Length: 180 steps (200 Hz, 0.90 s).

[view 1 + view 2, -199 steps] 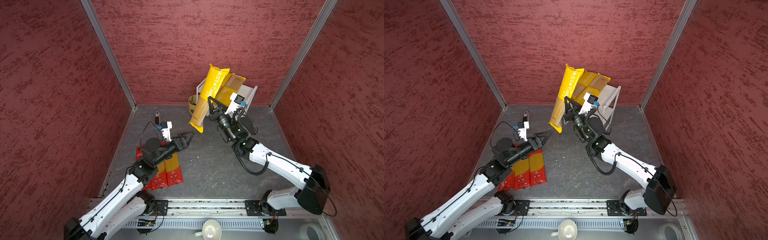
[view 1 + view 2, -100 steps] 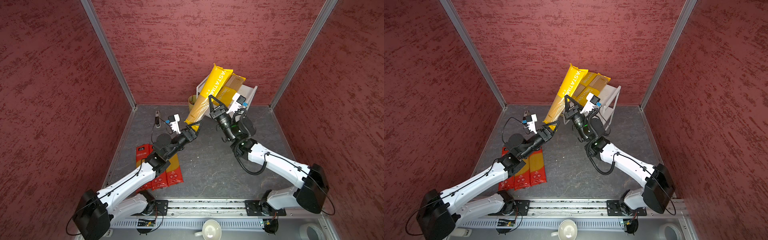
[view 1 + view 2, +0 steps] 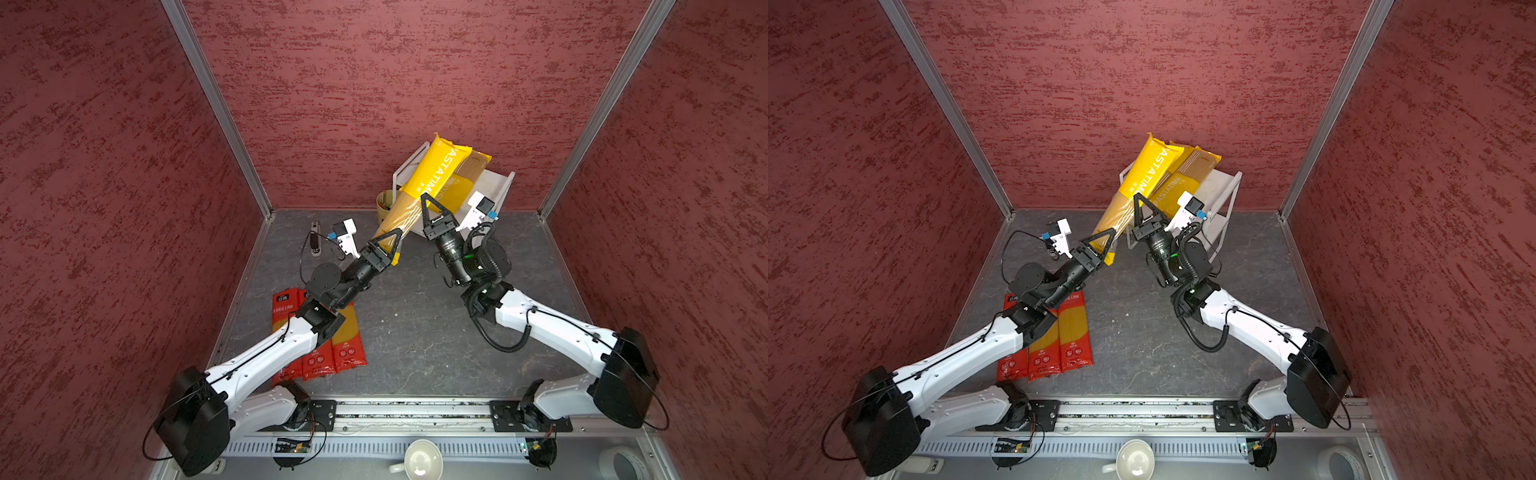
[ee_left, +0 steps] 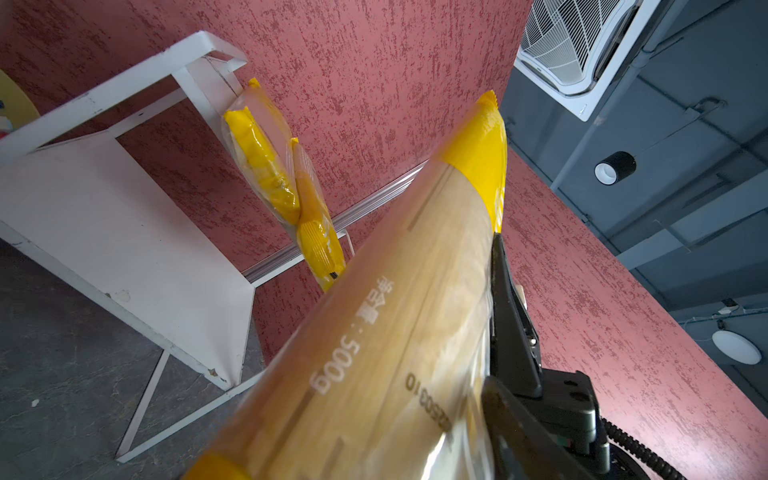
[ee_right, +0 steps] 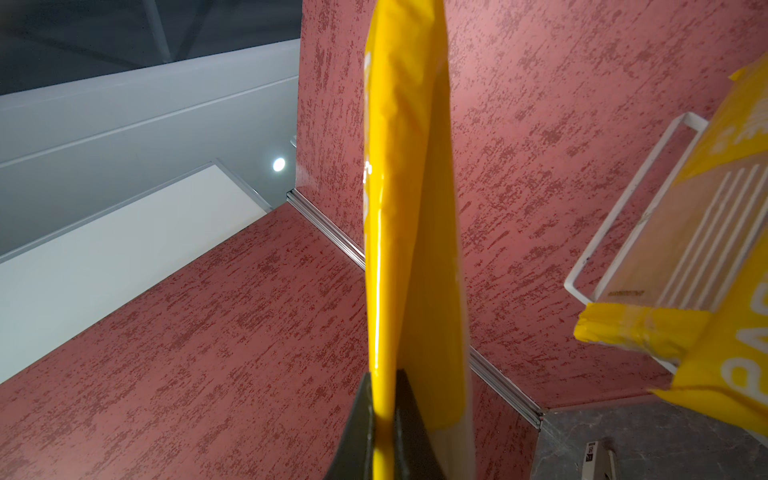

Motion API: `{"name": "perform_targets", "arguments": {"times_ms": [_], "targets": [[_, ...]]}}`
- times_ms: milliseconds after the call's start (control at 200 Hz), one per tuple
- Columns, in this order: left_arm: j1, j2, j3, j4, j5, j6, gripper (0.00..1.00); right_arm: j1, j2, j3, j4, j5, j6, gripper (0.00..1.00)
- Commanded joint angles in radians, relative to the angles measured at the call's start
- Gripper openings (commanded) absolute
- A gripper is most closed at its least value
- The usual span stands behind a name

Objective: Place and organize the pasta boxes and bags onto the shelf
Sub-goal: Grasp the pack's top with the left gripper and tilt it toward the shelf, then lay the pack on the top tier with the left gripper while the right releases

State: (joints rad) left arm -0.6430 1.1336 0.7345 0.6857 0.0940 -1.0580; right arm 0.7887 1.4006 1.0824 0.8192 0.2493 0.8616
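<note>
Subject: yellow PASTATIME pack (image 3: pixel 436 178), off the tabletop (image 3: pixel 415 332) and slanted in the air.
Right jaws: closed on the pack's thin edge near mid-length.
Left jaws: astride the pack's lower end, one finger (image 4: pixel 511 332) against its side. You cannot tell whether they have clamped.
Long axis: runs from the left jaws, up past the right jaws, to the shelf (image 3: pixel 496 187) beyond.
Upper end: over the shelf's top board, beside two yellow packs (image 3: pixel 473 166) leaning there.
Nearer arm: right to the shelf, left to the tail.
Judgement: you likely must swing the tail shelfward, or the pack overhangs.
Outstanding: three red-ended packs (image 3: pixel 349 349) lie flat beneath the left arm.
</note>
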Motion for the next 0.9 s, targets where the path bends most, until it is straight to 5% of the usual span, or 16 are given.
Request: {"name": "perform_targets", "arguments": {"times_ms": [0, 371, 681, 897], "targets": [[0.013, 0.021, 0.041, 0.109, 0.006, -0.014, 0.61, 0.006, -0.069, 0.008, 0.146, -0.015, 0.021, 0.00], [0.005, 0.033, 0.061, 0.110, 0.025, -0.008, 0.30, 0.000, -0.072, -0.012, 0.085, 0.027, 0.025, 0.05], [-0.008, 0.080, 0.124, 0.120, 0.007, -0.042, 0.18, -0.014, -0.109, -0.068, 0.027, 0.060, 0.018, 0.35], [-0.020, 0.129, 0.193, 0.118, -0.014, -0.042, 0.12, -0.028, -0.155, -0.129, -0.003, 0.073, 0.027, 0.46]]}}
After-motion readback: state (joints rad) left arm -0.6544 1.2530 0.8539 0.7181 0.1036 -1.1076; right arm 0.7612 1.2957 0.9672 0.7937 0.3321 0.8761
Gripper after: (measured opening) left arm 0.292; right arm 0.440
